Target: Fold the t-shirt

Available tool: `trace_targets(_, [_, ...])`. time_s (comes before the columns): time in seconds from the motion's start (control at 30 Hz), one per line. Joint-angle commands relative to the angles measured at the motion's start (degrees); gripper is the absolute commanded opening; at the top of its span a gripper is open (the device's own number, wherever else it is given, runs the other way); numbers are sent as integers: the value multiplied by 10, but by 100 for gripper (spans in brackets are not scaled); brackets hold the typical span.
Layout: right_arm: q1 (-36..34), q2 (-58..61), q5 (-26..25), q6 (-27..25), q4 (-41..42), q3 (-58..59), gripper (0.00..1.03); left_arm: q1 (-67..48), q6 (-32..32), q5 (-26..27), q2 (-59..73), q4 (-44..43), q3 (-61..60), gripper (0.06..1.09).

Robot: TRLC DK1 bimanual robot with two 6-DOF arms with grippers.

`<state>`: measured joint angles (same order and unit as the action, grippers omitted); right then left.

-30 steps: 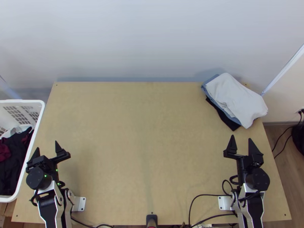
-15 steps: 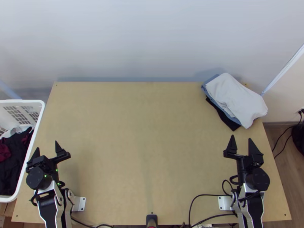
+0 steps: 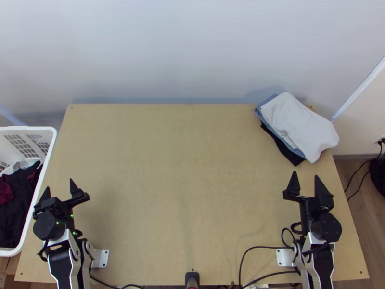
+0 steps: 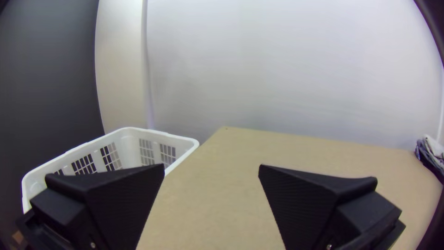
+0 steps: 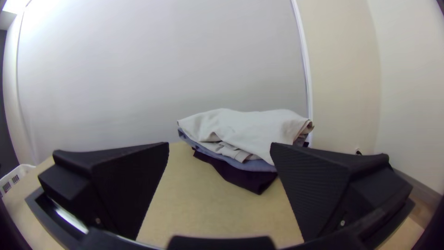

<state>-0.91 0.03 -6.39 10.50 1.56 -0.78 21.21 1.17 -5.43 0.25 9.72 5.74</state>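
At the table's lower left, my left gripper point(image 3: 60, 188) stands open beside the basket, nothing between its fingers. The left wrist view has this left gripper point(image 4: 212, 169) with bare wood between its spread fingers. My right gripper point(image 3: 305, 177), also open and holding nothing, is just nearer than a pile of folded cloths. The right wrist view has the right gripper point(image 5: 219, 146) apart from the pile. On top lies a white cloth point(image 3: 296, 123), folded with a slightly rumpled edge, over blue and black ones point(image 5: 240, 176). I cannot tell whether any is a t-shirt.
A white basket point(image 3: 48, 132) stands off the table's left edge, with dark point(image 3: 19, 207), dark red and whitish cloth inside. The wooden table point(image 3: 178, 178) stretches between the arms. Black cables point(image 3: 250, 249) run along its near edge, and a wall stands behind.
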Motion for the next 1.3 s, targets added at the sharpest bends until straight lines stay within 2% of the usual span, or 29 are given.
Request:
trace_targets(0.0, [-1, -1, -1, -1, -10, 4, 99, -3, 9, 1, -3, 4, -24, 105])
trace_targets(0.3, [-1, -1, -1, -1, -9, 4, 99, -13, -18, 17, -3, 5, -24, 105])
trace_targets(0.57, [-1, -1, -1, -1, -9, 4, 99, 45, -25, 7, -4, -20, -22, 105])
trace_targets(0.77, [-1, -1, -1, -1, -10, 4, 99, 82, -4, 9, 12, -29, 67, 105])
trace_targets(0.97, [-1, -1, -1, -1, -9, 4, 99, 119, -43, 9, 215, 72, 278, 105])
trace_targets(1.07, [-1, -1, -1, -1, -9, 4, 99, 151, -63, 31, 319, 128, 383, 105])
trace_targets(1.2, [-1, -1, -1, -1, -9, 4, 99, 222, -81, 90, 453, 204, 502, 105])
trace_targets(1.27, [-1, -1, -1, -1, -9, 4, 99, 265, -82, 138, 517, 236, 546, 105])
